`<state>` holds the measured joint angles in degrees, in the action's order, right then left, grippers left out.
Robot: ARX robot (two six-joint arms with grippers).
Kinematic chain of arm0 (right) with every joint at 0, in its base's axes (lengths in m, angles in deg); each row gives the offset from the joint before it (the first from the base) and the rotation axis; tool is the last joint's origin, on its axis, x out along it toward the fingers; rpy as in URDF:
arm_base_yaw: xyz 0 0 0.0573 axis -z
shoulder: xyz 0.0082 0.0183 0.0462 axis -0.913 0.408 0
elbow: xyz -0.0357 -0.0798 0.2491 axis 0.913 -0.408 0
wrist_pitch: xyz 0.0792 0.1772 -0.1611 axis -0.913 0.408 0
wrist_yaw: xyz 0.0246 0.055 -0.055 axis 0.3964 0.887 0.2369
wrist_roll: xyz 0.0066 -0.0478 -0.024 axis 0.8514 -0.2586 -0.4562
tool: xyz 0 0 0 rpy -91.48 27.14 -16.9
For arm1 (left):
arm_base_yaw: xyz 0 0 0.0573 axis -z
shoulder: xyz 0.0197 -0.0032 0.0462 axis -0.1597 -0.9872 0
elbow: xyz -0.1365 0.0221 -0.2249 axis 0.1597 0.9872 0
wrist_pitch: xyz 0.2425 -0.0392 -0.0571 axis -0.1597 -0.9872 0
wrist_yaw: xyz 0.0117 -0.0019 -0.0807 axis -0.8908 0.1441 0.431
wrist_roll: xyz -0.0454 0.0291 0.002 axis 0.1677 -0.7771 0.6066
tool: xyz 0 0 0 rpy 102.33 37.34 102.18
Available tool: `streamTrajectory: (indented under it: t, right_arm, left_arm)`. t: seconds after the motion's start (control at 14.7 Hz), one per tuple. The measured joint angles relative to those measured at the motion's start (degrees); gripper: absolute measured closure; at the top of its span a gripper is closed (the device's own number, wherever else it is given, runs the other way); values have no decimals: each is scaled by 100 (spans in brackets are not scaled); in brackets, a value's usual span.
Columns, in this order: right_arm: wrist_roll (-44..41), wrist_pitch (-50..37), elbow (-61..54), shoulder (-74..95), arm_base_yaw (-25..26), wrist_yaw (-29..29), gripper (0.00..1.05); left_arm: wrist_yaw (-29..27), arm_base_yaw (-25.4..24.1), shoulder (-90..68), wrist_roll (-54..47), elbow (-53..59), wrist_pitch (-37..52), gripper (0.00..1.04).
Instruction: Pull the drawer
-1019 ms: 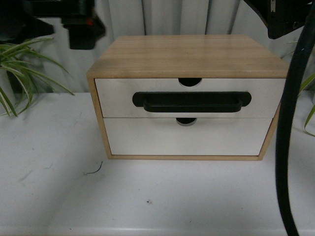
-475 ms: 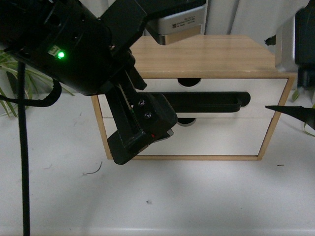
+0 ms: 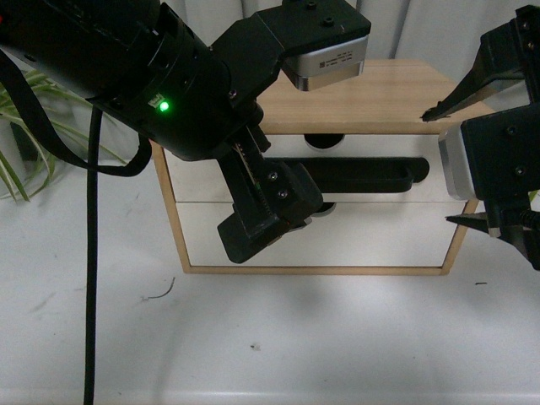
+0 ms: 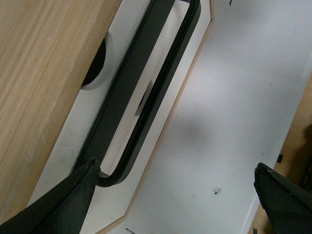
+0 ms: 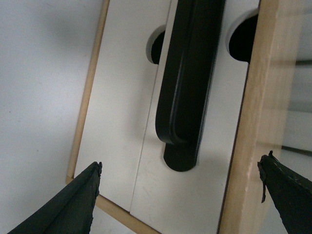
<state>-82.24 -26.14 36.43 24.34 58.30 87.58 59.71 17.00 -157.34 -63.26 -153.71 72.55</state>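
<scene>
Two arms crowd my front view, both in front of the wooden cabinet [image 3: 380, 97] that stands on the white surface [image 3: 321, 337] toward its far edge, about midway along it. The drawer [image 3: 380, 146] I am after is the upper one, white-fronted, with its semicircular notch [image 3: 325, 140] in the top edge and the long black bar handle [image 3: 371, 173] running across it. It sits fully in the cabinet, and in the right wrist view its face looks level with the plain lower front [image 3: 380, 236] beneath. My left tool [image 4: 175, 168] is released, its fingers [image 4: 63, 204] spread wide. The left wrist view shows one fingertip right at the left end of the handle, but I cannot tell whether it touches. From the front, that arm's black body covers part of the left half of both drawer fronts, and a green light [image 3: 163, 106] glows on it. My right tool [image 3: 436, 169] is also released. It hangs just off the cabinet's right side, one finger by the top corner and the other lower down, gripping nothing. A black cable [image 3: 91, 278] drops in front of the surface's left side, and a green plant [image 3: 13, 181] shows at the far left corner.
</scene>
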Motion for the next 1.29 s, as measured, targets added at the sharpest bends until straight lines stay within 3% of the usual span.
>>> streamTrajectory:
  t: [0.48,1.29]
  right_arm:
    - [52,31,474,828,-299,-122,6]
    - [551,-101,437,1005,-479,-107,6]
  left_arm:
    - [-116,85,-809,138,-181,809,7]
    - [2,247,-1182,199,-280,992,7]
